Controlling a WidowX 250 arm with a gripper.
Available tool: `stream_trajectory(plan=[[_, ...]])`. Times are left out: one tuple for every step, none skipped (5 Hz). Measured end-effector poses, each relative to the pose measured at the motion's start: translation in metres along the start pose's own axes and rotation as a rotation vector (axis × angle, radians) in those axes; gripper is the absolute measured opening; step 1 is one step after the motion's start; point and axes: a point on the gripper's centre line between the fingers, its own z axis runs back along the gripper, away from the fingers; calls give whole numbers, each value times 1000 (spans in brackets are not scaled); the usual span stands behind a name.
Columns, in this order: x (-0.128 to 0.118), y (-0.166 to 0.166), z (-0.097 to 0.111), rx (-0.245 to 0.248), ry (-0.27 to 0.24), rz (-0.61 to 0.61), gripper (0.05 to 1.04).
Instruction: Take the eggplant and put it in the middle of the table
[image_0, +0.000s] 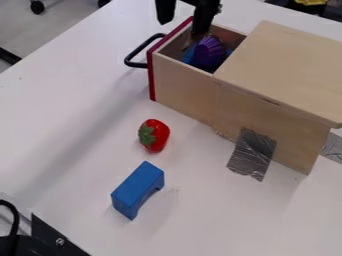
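Observation:
At the top of the view hangs the black gripper (183, 25), over the left end of the open drawer, with its two fingers apart. A purple ridged object (210, 51) lies inside the drawer (180, 75), just right of and below the right fingertip, with something blue around it. The drawer's walls hide its lower part, and I cannot tell whether it is the eggplant. The white table (73, 125) stretches left of and in front of the drawer.
The wooden box (287, 65) stands at the right, with grey tape (252, 154) on its side. A black handle (135, 54) juts from the drawer's red front. A strawberry (154, 135) and a blue block (138, 190) lie mid-table. Black hardware (50, 237) occupies the lower left corner.

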Motion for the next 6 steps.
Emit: stream_trajectory(plan=[[7,-1,-6,-10,5,63,999],[18,-5,-12,-27,20,115,999],[25,-5,-17,-35,38,139,999],[33,-5,-18,-34,34,149,999],[36,-12,-18,-35,24,145,999],[39,-17,-18,-38,10,134,999]])
